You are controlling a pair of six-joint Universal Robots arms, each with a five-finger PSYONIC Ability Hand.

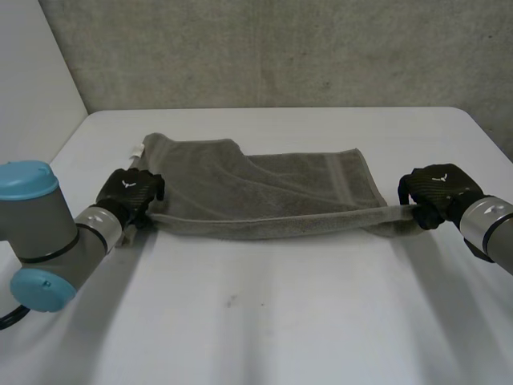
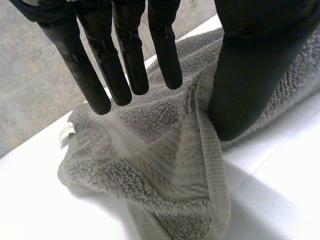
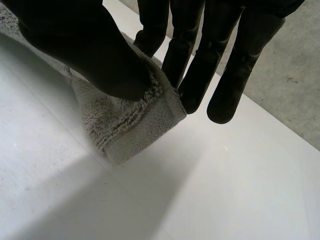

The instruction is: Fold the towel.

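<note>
A grey towel (image 1: 264,188) lies across the middle of the white table (image 1: 264,321), its front edge stretched in a thin line between my two hands. My left hand (image 1: 132,192) is at the towel's left end. In the left wrist view its fingers (image 2: 125,55) are straight and spread above the towel (image 2: 165,165), and the thumb rests against a raised fold apart from them. My right hand (image 1: 437,191) is at the towel's right front corner. In the right wrist view the right hand (image 3: 90,50) pinches that towel corner (image 3: 130,125) between thumb and fingers, slightly off the table.
A small white label (image 2: 66,134) sticks out at the towel's far left corner. Bare table (image 3: 200,190) stretches in front of the towel and past its right end. A grey wall (image 1: 280,48) stands behind the table's far edge.
</note>
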